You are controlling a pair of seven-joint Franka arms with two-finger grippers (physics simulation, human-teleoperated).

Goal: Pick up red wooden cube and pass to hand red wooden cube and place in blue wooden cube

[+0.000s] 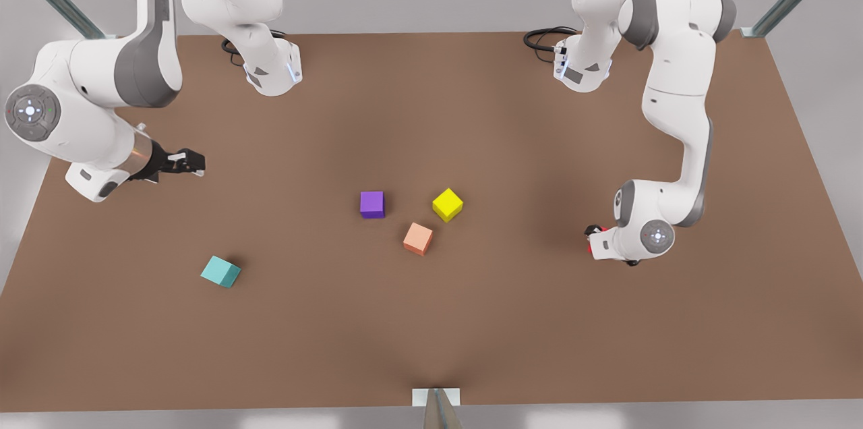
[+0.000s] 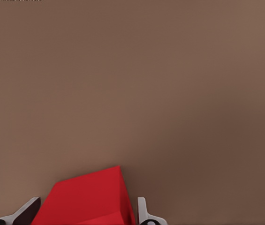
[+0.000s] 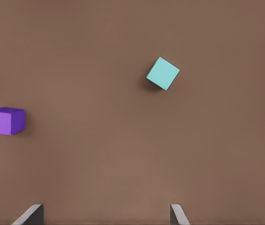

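Front view, left to right. The right gripper point(image 1: 194, 162) hovers above the brown table point(image 1: 472, 112), jaws wide apart and empty, waiting. At its 5 o'clock lies the small teal blue wooden cube point(image 1: 220, 272). Mid-table are a purple cube point(image 1: 371, 204), a peach cube point(image 1: 418, 238) at its 4 o'clock, and a yellow cube point(image 1: 448, 204). At the far right the left gripper point(image 2: 90, 215) sits low, jaws closed against opposite faces of the small bright red wooden cube point(image 2: 85, 199). The cube is judged light, rigid and smooth-faced. A centred hold on flat parallel faces suits it, leaving the other pair free for the handover.
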